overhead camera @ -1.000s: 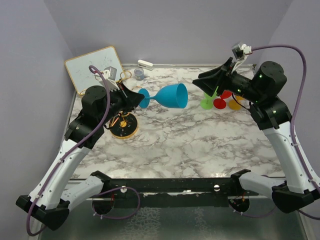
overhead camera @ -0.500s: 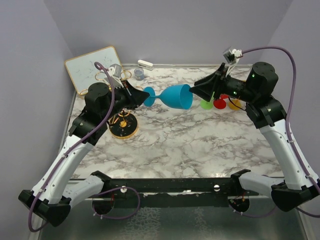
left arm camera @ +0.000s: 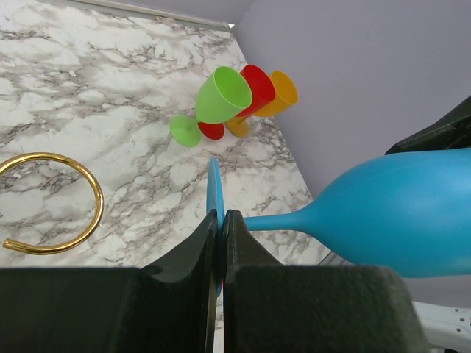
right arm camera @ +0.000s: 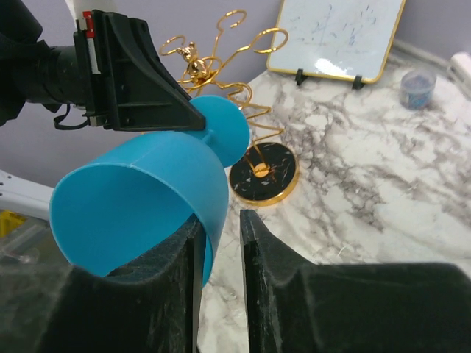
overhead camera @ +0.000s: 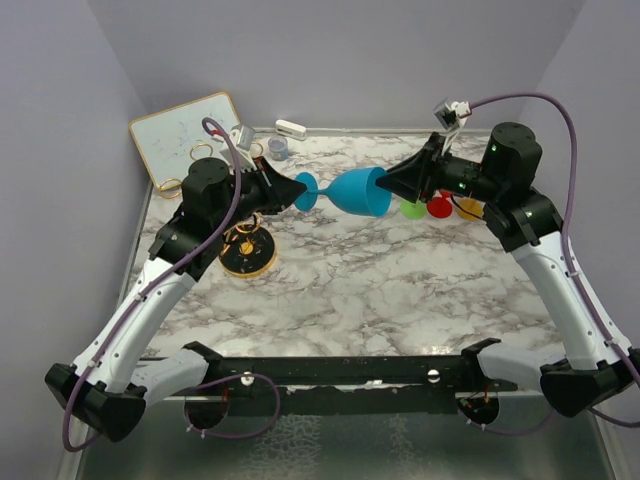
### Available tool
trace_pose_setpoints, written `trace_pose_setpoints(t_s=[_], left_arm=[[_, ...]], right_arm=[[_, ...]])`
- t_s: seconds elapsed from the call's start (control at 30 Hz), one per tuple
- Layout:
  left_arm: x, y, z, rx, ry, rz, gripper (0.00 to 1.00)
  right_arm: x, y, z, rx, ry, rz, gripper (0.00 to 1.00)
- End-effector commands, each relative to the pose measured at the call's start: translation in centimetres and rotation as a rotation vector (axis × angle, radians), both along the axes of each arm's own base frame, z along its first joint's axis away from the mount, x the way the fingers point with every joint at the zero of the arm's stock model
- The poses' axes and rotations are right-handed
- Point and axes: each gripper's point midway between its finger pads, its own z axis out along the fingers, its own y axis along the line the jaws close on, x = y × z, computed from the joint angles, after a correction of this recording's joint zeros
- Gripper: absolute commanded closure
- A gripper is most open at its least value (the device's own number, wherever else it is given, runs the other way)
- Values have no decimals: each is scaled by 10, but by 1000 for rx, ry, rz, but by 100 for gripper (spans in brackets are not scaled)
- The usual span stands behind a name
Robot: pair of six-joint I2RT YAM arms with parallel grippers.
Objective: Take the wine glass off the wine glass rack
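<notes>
A blue wine glass [overhead camera: 355, 190] hangs on its side in the air above the table, clear of the rack. My left gripper [overhead camera: 298, 188] is shut on the glass's flat foot [left arm camera: 214, 193]; the stem and bowl [left arm camera: 412, 213] point to the right. My right gripper [overhead camera: 388, 183] is open at the bowl's rim [right arm camera: 140, 198]: one finger is inside the bowl, the other outside, with a gap to the wall. The wine glass rack [overhead camera: 247, 252], gold wire on a dark round base [right arm camera: 263, 173], stands below my left arm with no glass on it.
Green [overhead camera: 413, 208], red [overhead camera: 438, 206] and orange [overhead camera: 468, 208] glasses stand at the back right, under my right arm. A white board [overhead camera: 190, 135] leans at the back left. A small grey jar [overhead camera: 278, 148] and a white object [overhead camera: 290, 128] sit by the back wall.
My left gripper has carried the blue glass to the right. My right gripper has moved left, and its fingers now straddle the bowl's rim.
</notes>
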Motion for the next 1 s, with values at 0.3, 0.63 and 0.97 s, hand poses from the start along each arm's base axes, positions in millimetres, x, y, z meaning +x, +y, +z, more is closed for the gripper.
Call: trace_pose_setpoints(t_s=[0.3,0.63,0.97], left_arm=[[-1,-7,27,-43,-67,-37,100],[16,51,9,131,0,279,49],[4,79,19,128,-53,383,43]], right_arm=[[17,1,-25,-37,80,-36,99],[40,-32,-16,-38,48,-321,99],[76,-83,-43,-153,133,-680,99]])
